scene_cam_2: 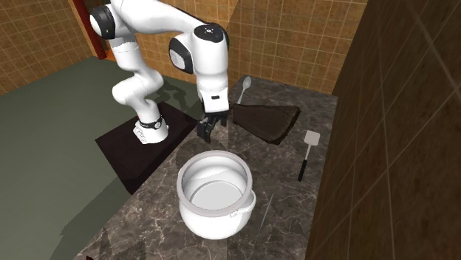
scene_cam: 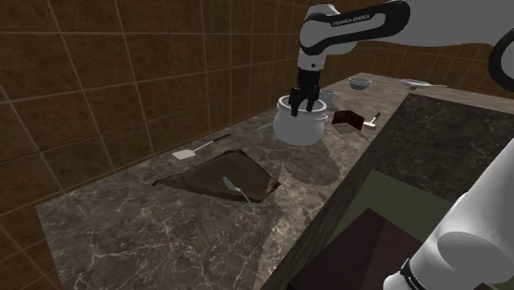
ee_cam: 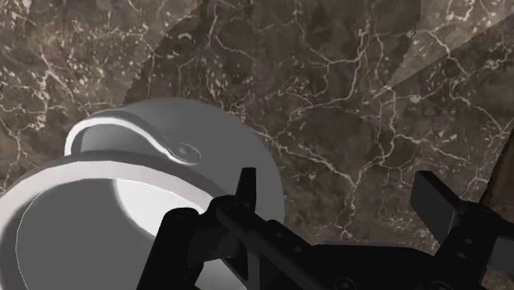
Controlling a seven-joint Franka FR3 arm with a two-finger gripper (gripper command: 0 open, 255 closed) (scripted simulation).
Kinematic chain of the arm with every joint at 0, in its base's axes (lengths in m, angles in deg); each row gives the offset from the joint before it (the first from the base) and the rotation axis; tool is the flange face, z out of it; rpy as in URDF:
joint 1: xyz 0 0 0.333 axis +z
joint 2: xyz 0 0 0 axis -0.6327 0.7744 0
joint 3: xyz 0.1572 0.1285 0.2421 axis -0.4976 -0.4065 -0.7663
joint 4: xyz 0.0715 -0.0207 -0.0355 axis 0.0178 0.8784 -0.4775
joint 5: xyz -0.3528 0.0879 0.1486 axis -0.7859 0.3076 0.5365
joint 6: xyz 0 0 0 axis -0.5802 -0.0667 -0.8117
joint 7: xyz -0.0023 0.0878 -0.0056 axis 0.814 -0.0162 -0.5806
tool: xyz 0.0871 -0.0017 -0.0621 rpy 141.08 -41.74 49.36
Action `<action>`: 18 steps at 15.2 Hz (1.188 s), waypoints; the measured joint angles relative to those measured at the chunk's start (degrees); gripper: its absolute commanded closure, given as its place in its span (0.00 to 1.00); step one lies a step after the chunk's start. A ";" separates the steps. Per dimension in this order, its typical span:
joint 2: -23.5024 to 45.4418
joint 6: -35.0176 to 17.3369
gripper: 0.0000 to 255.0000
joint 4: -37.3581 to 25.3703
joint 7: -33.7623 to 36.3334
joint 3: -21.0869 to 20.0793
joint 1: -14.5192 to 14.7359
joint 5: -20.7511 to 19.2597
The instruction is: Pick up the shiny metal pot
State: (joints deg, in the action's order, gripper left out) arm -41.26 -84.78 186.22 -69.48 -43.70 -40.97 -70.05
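Note:
The pot [scene_cam: 298,125] is pale grey and round, with a loop handle under its rim, and stands on the dark marbled counter [scene_cam: 165,231]. In the second exterior view the pot [scene_cam_2: 216,193] is open-topped and empty. My black gripper [scene_cam: 302,102] hangs over the pot's rim on the side toward the arm [scene_cam_2: 208,133]. In the wrist view the gripper [ee_cam: 338,194] is open. One fingertip [ee_cam: 245,188] stands just outside the pot's wall [ee_cam: 189,140]; the other stands over bare counter. Nothing is held.
A spatula [scene_cam: 198,148] lies near the tiled wall [scene_cam: 99,74]. A spoon [scene_cam: 235,188] rests by a dark brown cloth lying on the counter. Beyond the pot are a brown box [scene_cam: 350,121], a bowl [scene_cam: 359,82] and a plate [scene_cam: 416,83].

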 measured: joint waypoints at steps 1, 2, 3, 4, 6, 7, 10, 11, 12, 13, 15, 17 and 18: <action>1.94 0.18 0.00 -2.23 -0.23 0.13 -0.12 0.15; 3.98 0.47 0.00 -4.68 -0.75 0.39 -0.40 0.33; 6.62 0.66 0.00 -7.69 -1.21 0.62 -0.67 0.56; 8.53 1.13 0.00 -10.14 -1.32 0.70 -0.80 0.73; 13.79 2.43 0.00 -16.99 -2.02 0.97 -1.37 1.27; 16.28 3.53 0.00 -20.69 -2.25 1.08 -1.66 1.52; 19.37 3.34 0.00 -23.76 -2.55 1.15 -2.00 1.83; 19.63 2.73 0.00 -23.41 -2.58 1.14 -2.00 1.86; 19.63 1.94 0.00 -22.63 -2.62 1.14 -2.00 1.87; 19.84 1.28 0.00 -22.20 -2.67 1.14 -2.01 1.90; 19.86 -0.42 0.00 -20.50 -2.70 1.12 -1.97 1.92; 19.99 -1.07 1.00 -19.99 -2.69 1.10 -1.94 1.93; 20.01 -1.20 1.00 -19.88 -2.70 1.10 -1.94 1.93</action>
State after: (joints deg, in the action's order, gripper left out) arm -21.25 -85.98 166.34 -72.18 -42.60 -42.91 -68.11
